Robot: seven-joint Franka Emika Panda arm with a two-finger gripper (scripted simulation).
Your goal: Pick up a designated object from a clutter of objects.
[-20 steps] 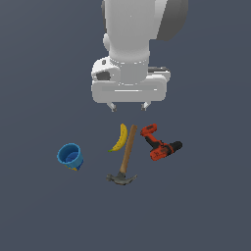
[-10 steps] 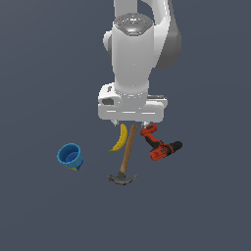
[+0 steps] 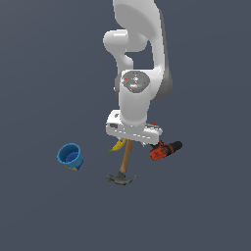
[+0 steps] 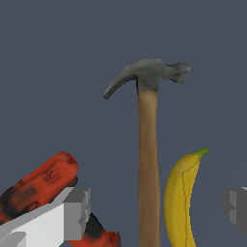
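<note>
**Obs A:** Lower now than a second ago — the hand (image 3: 133, 142) has dropped from above the clutter to just over the hammer's (image 3: 124, 164) handle, and its white body now hides most of the banana (image 3: 116, 145). Objects themselves have not shifted.

**Obs B:** Hand state?

**Obs A:** Apart. Wrist view shows two grey fingertips (image 4: 77, 208) well separated, with the hammer (image 4: 148, 144) handle and banana (image 4: 182, 198) both in the gap. Neither pad touches anything I can see.

**Obs B:** Containers?

**Obs A:** One: cup (image 3: 70, 156), blue, round, tipped a little so the mouth faces the camera. Interior looks empty, a small yellowish mark on its lower outside wall. Sits well apart from the rest, toward the exterior view's left.

**Obs B:** Hammer position?

**Obs A:** Flat on the dark grey desk (image 3: 44, 211), head toward the camera, handle running back under the hand. Handle brown wood, straight, faint grain. Head dull dark grey metal, curved claw one side, blunt face the other.

**Obs B:** Neighbours?

**Obs A:** Banana just beside the handle, smooth yellow, green stem tip, a dark seam along its skin. Drill (image 3: 164, 149) on the other side, red and black, blocky; in the wrist view the drill (image 4: 41, 181) shows a scuffed red casing partly behind one finger.
</note>
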